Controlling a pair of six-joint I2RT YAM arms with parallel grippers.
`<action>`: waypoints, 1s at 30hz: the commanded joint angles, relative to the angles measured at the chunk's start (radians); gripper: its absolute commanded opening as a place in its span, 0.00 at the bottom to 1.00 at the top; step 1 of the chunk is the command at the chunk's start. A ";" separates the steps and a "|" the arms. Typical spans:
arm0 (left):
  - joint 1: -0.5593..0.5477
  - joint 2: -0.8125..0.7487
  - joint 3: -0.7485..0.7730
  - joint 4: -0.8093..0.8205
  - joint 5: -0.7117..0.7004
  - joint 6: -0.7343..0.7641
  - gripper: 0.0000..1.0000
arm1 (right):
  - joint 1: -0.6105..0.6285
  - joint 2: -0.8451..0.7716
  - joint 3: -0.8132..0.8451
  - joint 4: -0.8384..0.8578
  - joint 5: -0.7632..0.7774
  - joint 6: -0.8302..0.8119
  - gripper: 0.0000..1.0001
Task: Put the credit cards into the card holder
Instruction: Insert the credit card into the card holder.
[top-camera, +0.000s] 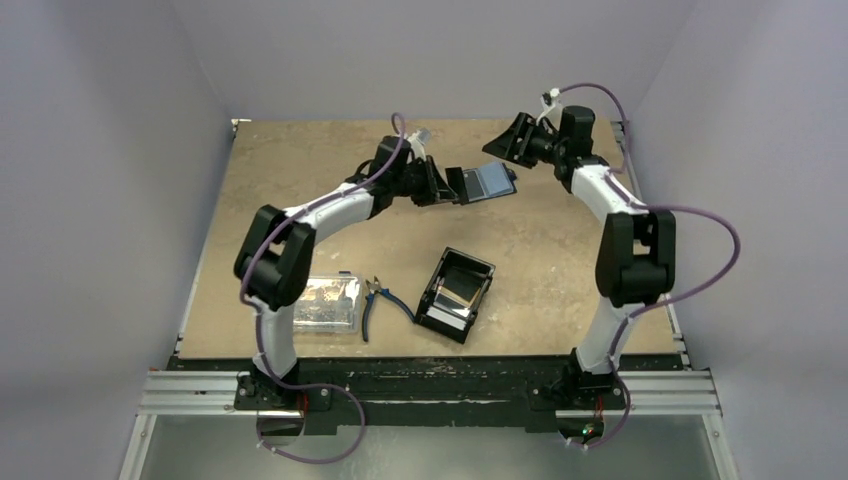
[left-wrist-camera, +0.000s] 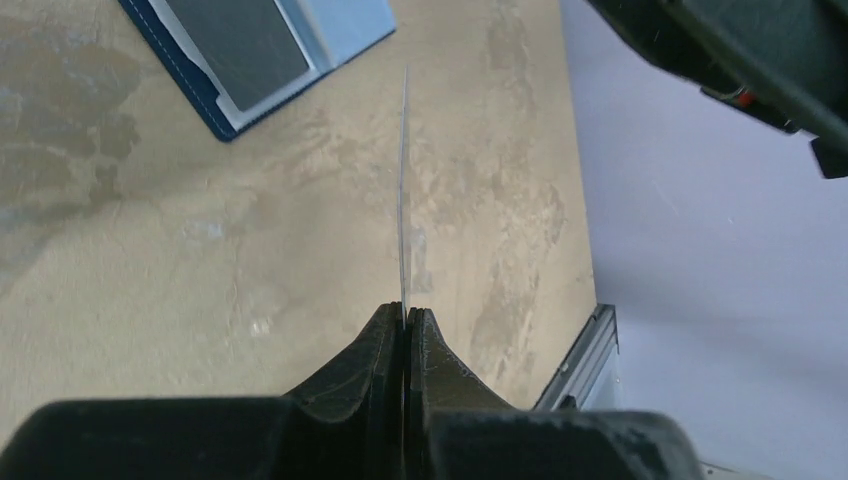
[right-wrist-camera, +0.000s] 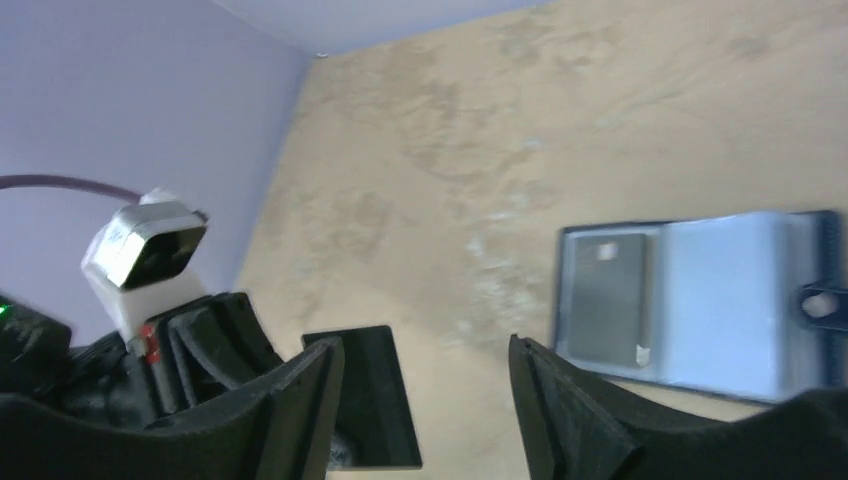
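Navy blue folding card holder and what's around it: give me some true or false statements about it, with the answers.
1. The navy blue folding card holder lies open on the table. True.
2. The left gripper is open and empty. False: it is shut on a thin card, seen edge-on.
3. The right gripper grips the card holder. False: its jaws are open, with nothing between them.
4. The black open-topped tray sits closer to the table's near edge than the card holder. True.
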 joint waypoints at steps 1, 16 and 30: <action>-0.006 0.157 0.187 0.005 0.045 0.029 0.00 | -0.008 0.153 0.262 -0.310 0.137 -0.310 0.63; -0.003 0.523 0.565 -0.024 0.077 0.007 0.00 | -0.007 0.446 0.536 -0.458 0.318 -0.475 0.64; 0.035 0.616 0.611 0.027 0.169 -0.076 0.00 | -0.006 0.541 0.540 -0.444 0.269 -0.482 0.32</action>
